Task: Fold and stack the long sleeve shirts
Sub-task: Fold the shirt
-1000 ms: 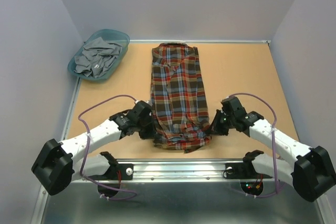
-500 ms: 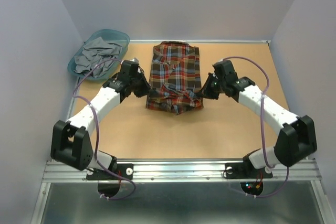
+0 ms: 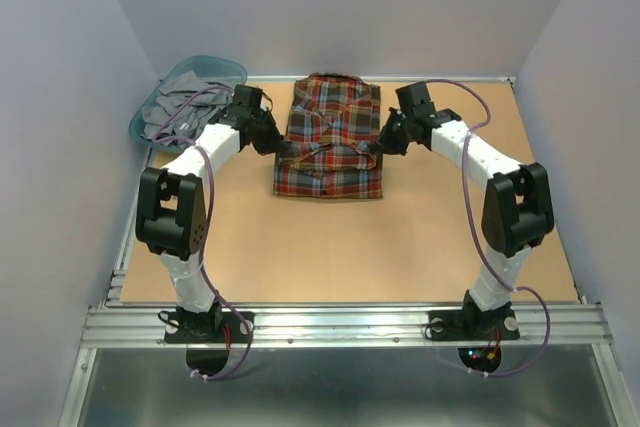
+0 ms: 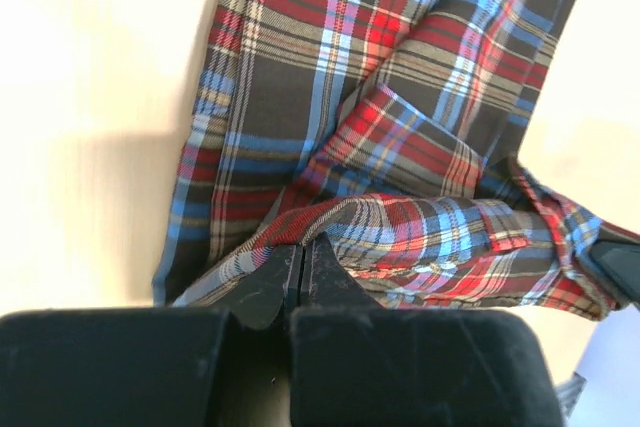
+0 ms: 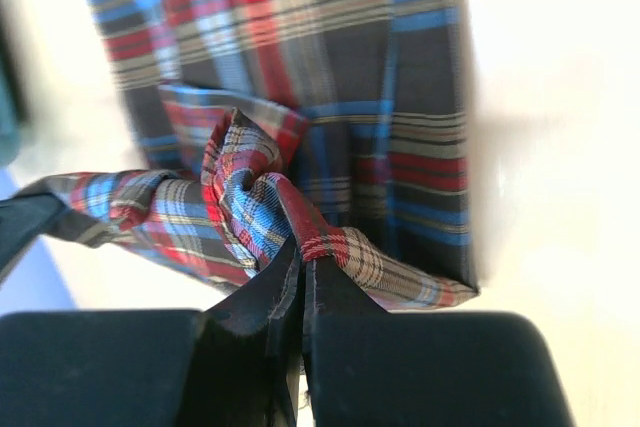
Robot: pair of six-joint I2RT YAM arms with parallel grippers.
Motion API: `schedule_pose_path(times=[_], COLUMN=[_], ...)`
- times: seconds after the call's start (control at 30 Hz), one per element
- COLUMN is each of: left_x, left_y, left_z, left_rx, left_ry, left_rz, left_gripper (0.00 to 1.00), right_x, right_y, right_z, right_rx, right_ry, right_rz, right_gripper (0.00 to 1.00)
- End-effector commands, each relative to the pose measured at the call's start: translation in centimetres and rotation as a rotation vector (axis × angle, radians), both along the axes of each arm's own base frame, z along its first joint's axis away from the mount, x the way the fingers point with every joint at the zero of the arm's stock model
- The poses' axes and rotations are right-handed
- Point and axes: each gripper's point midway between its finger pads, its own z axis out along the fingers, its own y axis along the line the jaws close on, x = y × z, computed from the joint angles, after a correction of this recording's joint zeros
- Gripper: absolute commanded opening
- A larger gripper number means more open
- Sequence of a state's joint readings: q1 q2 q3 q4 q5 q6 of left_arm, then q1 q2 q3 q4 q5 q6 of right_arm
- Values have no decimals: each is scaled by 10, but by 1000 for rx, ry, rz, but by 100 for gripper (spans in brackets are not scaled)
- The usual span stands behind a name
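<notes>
While both arms reach to the far end of the table, the left gripper is pinched tight on the left edge of the plaid shirt, the right gripper clamped on its right edge; it lies doubled over at far centre, near the teal basket

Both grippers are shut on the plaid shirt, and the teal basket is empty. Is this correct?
No. The teal basket holds grey clothing, as the top external view shows. The left gripper and right gripper are shut on the plaid shirt.
</notes>
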State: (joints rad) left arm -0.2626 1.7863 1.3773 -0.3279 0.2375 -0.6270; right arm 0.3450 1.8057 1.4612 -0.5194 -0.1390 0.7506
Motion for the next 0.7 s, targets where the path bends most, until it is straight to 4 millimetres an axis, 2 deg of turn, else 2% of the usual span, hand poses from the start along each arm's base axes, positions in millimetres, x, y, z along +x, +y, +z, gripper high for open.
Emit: schedule_pose_path(times=[0.0,0.03,0.07,0.1,0.17,0.23,0.27,0.37,0.53,0.57,0.63,0.67], left_x=[24,28,34,39,49,58,64,77,94,98,101,102], left_y=[-7,-7,-7,-7,-8,-8,-8,-7,-4,-2,-1,0], left_z=[4,1,2,-5,-3,-10,-12,-16,-16,-18,-21,-23], left_rx=[4,5,4,11,18,27,33,44,45,50,57,58], left_ry=[-48,-49,-61,-59,-84,-96,-102,-124,-152,-158,-159,-156], left_rz=[-46,-45,-47,-45,-52,-54,-56,-53,-44,-38,-33,-29], left_gripper=[0,0,0,0,1,1,1,1,1,1,4,9], right_x=[30,33,36,40,44,49,53,63,77,84,86,90], right_y=[1,1,-2,-3,-6,-6,-9,-11,-15,-13,-14,-14], right_z=[6,-9,-14,-24,-34,-40,-49,-54,-51,-47,-50,-46], right_rx=[5,-7,-9,-12,-15,-12,-14,-7,6,13,11,15], right_ry=[-47,-24,-18,-8,2,5,16,17,0,-14,-10,-22], right_rz=[-4,-5,-11,-14,-19,-20,-21,-26,-39,-36,-36,-37], right_gripper=[1,1,1,1,1,1,2,3,5,8,12,16])
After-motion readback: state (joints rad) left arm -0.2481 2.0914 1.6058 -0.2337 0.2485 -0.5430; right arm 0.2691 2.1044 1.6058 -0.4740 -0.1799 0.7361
